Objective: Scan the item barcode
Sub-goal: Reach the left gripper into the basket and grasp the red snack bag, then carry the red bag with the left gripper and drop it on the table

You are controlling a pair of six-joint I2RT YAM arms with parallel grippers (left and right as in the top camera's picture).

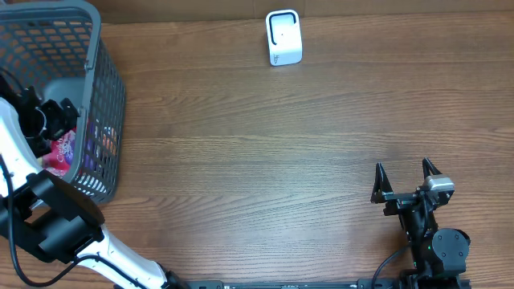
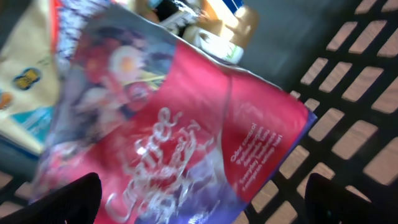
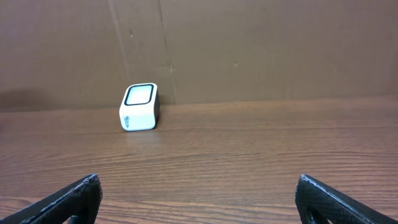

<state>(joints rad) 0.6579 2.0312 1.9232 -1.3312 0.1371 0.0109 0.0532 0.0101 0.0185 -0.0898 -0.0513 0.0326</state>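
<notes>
**State observed.** The left gripper (image 2: 202, 199) is lowered into the grey basket (image 1: 106, 96) at the table's (image 1: 257, 160) far left corner; its jaws are spread wide to either side of a red and purple pouch (image 2: 186, 124), and nothing is seen to be gripped. The right gripper (image 1: 405, 178) is released and empty, and is held well above the near right of the table. The pouch, judged to be the item for scanning, lies tilted in the basket on top of other goods; the white scanner (image 1: 283, 38) stands at the far edge of the table, well apart from the basket.

**Hazards.** The pouch appears glossy and limp; a pinch on its face could slip or merely crease the film. A yellow packet (image 2: 25, 68) and a gold-capped bottle (image 2: 239, 25) lie just beside it, so a neighbour could be caught in the same closure. The basket's mesh wall is close on one side; a finger could be snagged there during the lift. No barcode is visible, so the wrong face might be presented to the scanner.

**Markings.** Large white cursive script is carried on the pouch but is too blurred to be read; a block of small white print beside it is likewise illegible. A blue and yellow emblem on the packet cannot be made out; the scanner's front mark is too small to be read.
</notes>
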